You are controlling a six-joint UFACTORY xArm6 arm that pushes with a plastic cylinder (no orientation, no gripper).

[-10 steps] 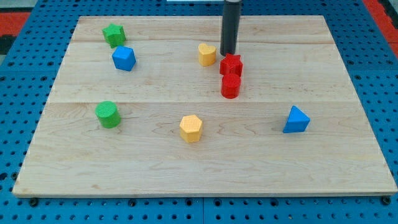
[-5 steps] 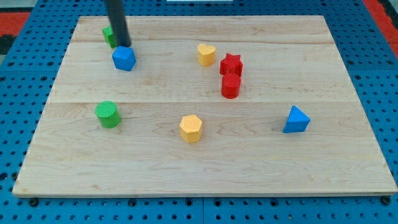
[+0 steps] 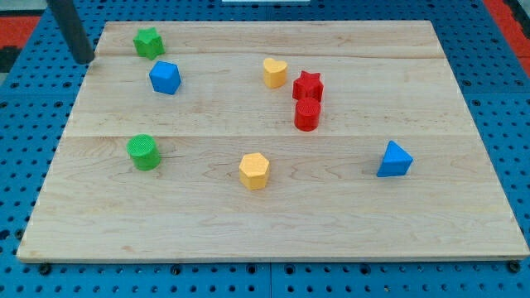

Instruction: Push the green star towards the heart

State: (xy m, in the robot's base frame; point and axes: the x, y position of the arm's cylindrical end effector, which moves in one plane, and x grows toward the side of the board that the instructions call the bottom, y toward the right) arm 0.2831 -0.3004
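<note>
The green star (image 3: 148, 42) sat near the counter's (image 3: 273, 223) top left corner. The yellow heart (image 3: 275, 72) sat toward the middle of the top edge, well apart from it. My tip (image 3: 84, 61) was just off the left edge, near the star but not touching. The tool was only a rod and held nothing. The star looked small, hard and light, so it should slide easily. It cannot be grabbed. Pushing its left side looked best.

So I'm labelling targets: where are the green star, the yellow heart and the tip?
green star (image 3: 148, 42), camera view, top face.
yellow heart (image 3: 275, 71), camera view, top face.
my tip (image 3: 84, 60), camera view, rod's lower end, left of the green star.
</note>
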